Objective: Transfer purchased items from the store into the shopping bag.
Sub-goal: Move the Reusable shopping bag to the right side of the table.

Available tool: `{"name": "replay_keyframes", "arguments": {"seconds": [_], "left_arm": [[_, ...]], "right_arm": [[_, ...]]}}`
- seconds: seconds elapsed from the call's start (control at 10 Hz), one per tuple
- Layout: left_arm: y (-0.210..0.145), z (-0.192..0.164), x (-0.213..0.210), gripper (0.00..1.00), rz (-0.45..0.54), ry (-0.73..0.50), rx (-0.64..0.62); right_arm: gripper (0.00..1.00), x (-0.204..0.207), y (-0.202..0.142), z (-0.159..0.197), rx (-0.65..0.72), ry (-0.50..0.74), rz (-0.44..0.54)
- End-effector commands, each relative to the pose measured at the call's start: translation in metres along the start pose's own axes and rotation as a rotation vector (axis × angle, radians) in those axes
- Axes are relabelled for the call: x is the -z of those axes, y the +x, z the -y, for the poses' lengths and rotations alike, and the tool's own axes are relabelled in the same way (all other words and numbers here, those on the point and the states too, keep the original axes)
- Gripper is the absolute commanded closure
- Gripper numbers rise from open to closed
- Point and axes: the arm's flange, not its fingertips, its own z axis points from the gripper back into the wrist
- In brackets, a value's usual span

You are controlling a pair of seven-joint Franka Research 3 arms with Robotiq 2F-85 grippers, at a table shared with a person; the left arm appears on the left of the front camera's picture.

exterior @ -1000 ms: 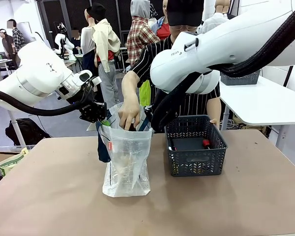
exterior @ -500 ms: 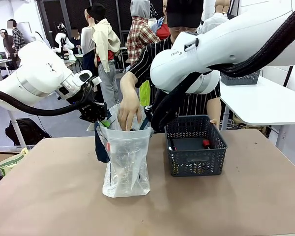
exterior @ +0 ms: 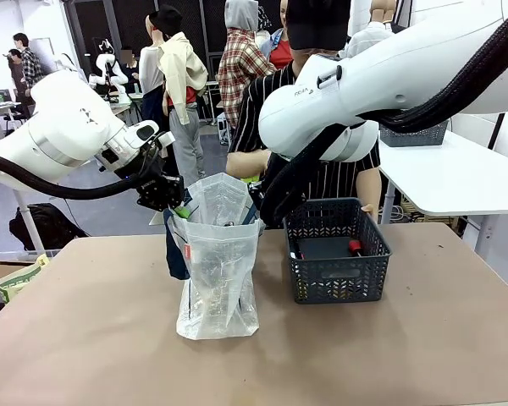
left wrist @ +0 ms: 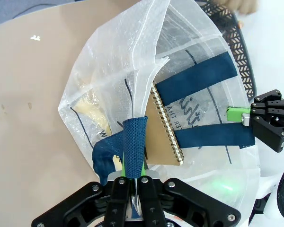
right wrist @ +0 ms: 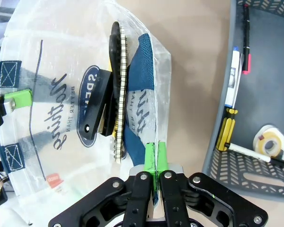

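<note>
Brown bench (exterior: pixel 423 355): shopping bag (exterior: pixel 218 279) upright, just left of the store (exterior: pixel 337 283). Grip: left claw (left wrist: pixel 133 176) pinched on the bag's blue strap (left wrist: pixel 134 142); right claw (right wrist: pixel 155 163) pinched on the opposite rim. In store: tape roll (right wrist: pixel 268 144), pens (right wrist: pixel 226 135). Judgement: pull rims apart evenly, mouth wide, no tipping.

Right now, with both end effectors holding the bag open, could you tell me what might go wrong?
The left end effector and right end effector each pinch just a thin rim strip of the shopping bag; it could slip and the mouth collapse.
The spiral notebook leans inside the mouth, so pens coming from the basket may snag on it.
</note>
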Motion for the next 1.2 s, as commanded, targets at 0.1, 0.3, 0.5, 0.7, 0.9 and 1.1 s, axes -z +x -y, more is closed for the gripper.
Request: {"name": "replay_keyframes", "arguments": {"seconds": [0.1, 0.3, 0.5, 0.7, 0.9, 1.1], "left_arm": [[0.0013, 0.0001, -0.0010, 1.00, -0.009, 0.005, -0.003], [0.0013, 0.0001, -0.0010, 1.00, -0.009, 0.005, -0.003], [0.0013, 0.0001, -0.0010, 1.00, -0.009, 0.005, -0.003], [0.0013, 0.0001, -0.0010, 1.00, -0.009, 0.005, -0.003], [0.0013, 0.0001, -0.0010, 1.00, -0.009, 0.005, -0.003], [0.0013, 0.0001, -0.0010, 1.00, -0.009, 0.005, -0.003]], "right_arm": [[1.00, -0.0005, -0.0002, -0.0003, 0.009, 0.011, -0.001], [1.00, -0.0005, -0.0002, -0.0003, 0.009, 0.011, -0.001], [1.00, -0.0005, -0.0002, -0.0003, 0.009, 0.011, -0.001], [1.00, -0.0005, -0.0002, -0.0003, 0.009, 0.011, -0.001], [1.00, -0.0005, -0.0002, -0.0003, 0.009, 0.011, -0.001], [1.00, -0.0005, -0.0002, -0.0003, 0.009, 0.011, -0.001]]}}
